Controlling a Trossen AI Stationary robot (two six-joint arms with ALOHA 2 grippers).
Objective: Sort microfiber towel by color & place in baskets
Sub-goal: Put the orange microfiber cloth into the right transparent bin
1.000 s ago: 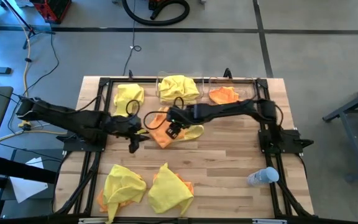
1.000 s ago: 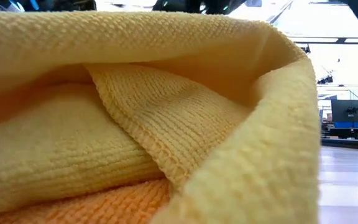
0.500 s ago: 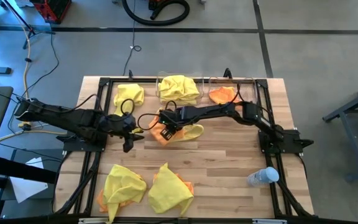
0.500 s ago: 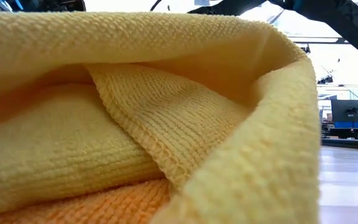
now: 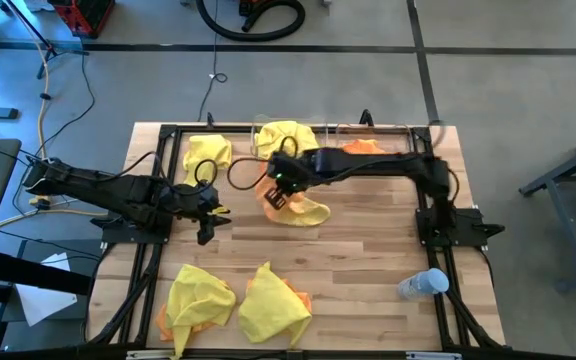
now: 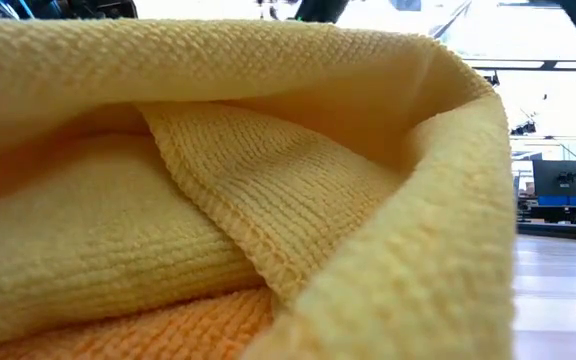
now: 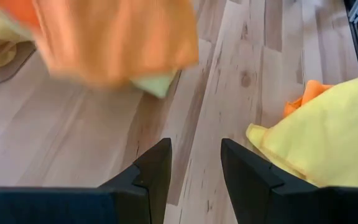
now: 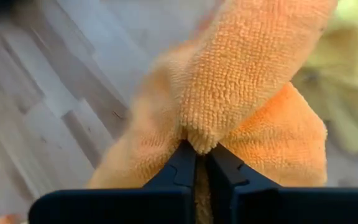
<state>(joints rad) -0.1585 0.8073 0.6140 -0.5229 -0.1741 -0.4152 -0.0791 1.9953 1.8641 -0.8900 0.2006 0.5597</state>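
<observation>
My right gripper (image 5: 279, 188) is shut on an orange towel (image 5: 271, 196) over the table's middle, next to a yellow towel (image 5: 305, 212) that lies flat on the wood. The orange towel also shows in the left wrist view (image 7: 114, 37). My left gripper (image 5: 208, 218) is open and empty left of it, well above the table. Two clear baskets stand at the far edge: one (image 5: 258, 128) holds a yellow towel (image 5: 288, 140), the other (image 5: 340, 130) an orange one (image 5: 361, 148). My right gripper pinches a bunched fold of the orange towel (image 8: 198, 140) between its two fingers, coming from above and pointing down. The cloth spreads out and hangs slack below the fingers, lifted off the wood as far as the left wrist view shows.
A yellow towel (image 5: 208, 153) lies at the far left. Two piles of yellow towels over orange ones (image 5: 199, 301) (image 5: 273, 306) lie near the front edge; one fills the low view (image 6: 218, 200). A clear bottle (image 5: 423, 284) lies at the near right.
My right gripper has risen with the orange towel, which has come up off the table from beside the yellow towel; that one has stayed. My left gripper has drawn back a little toward the table's left edge.
</observation>
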